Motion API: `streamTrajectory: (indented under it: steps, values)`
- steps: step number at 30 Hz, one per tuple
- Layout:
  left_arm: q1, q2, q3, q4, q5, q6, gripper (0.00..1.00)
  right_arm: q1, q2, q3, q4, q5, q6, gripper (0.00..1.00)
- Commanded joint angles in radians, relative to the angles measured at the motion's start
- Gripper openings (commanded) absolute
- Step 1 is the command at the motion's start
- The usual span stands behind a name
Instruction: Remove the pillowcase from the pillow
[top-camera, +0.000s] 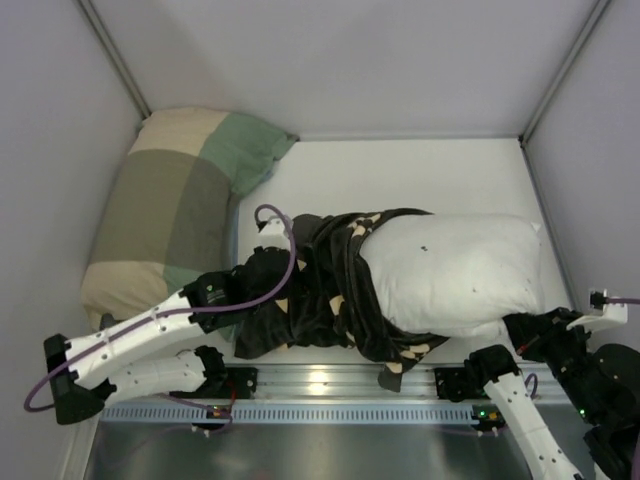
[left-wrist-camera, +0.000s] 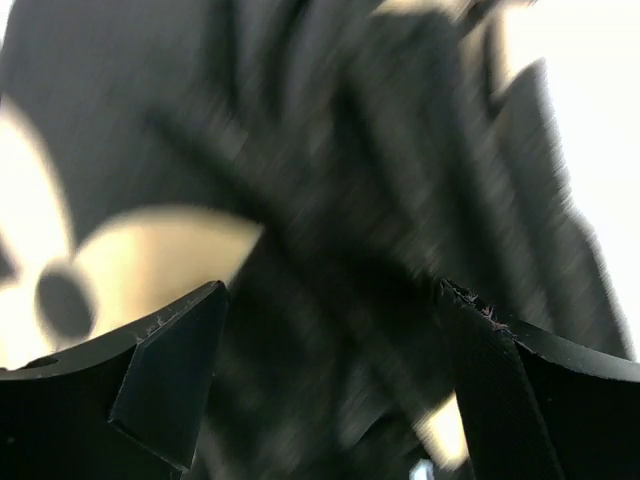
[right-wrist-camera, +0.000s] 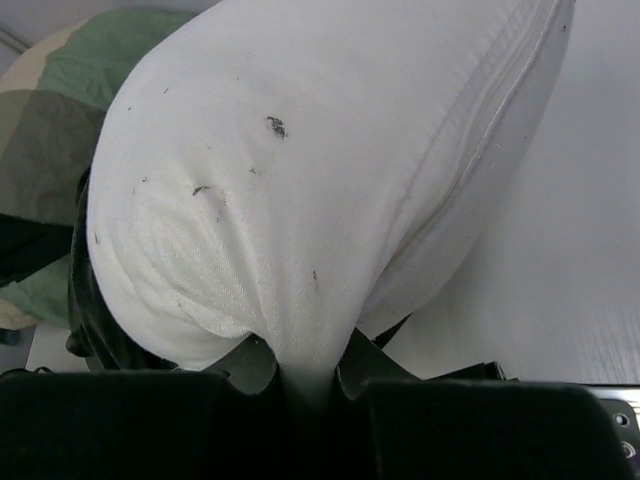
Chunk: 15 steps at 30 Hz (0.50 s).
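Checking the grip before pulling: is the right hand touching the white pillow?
Touching. The right wrist view shows the right hand pinching a fold of the pillow.

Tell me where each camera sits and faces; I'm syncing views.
Top external: high behind the robot, looking down; left arm, right arm, pillow, pillowcase.
Left wrist: on the left arm, close on blurred pillowcase; left gripper open.
Right wrist: on the right arm, facing the pillow; right gripper pinches it.
Shared: top and right wrist show the pillow.

Top view looks steeply down from overhead; 2 wrist views sit very close — left facing pillowcase (left-wrist-camera: 340, 200), right facing pillow (right-wrist-camera: 300, 180) — both shared with the top.
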Motion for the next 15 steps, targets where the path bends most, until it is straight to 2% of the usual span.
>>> streamTrajectory:
  steps: [1,4,8,10,12,15]
  values:
    - [0.001,-0.162,-0.118,-0.020,0.049,-0.137,0.89,0.011,0.029,-0.004,0.209,0.046,0.000,0.00]
    - [0.001,-0.281,-0.124,-0.017,0.109,-0.154,0.89,0.010,0.017,-0.050,0.220,0.041,0.003,0.00]
    - [-0.027,-0.246,-0.118,-0.022,0.151,-0.171,0.84,0.010,-0.006,-0.087,0.228,0.018,0.020,0.00]
    - [-0.109,-0.162,-0.127,-0.023,0.096,-0.216,0.81,0.011,-0.011,-0.099,0.231,0.012,0.025,0.00]
    - [-0.191,-0.091,-0.100,-0.023,-0.022,-0.249,0.82,0.011,-0.017,-0.105,0.231,0.004,0.027,0.00]
    - [-0.323,0.093,0.009,-0.023,-0.139,-0.243,0.83,0.010,-0.024,-0.104,0.226,-0.013,0.027,0.00]
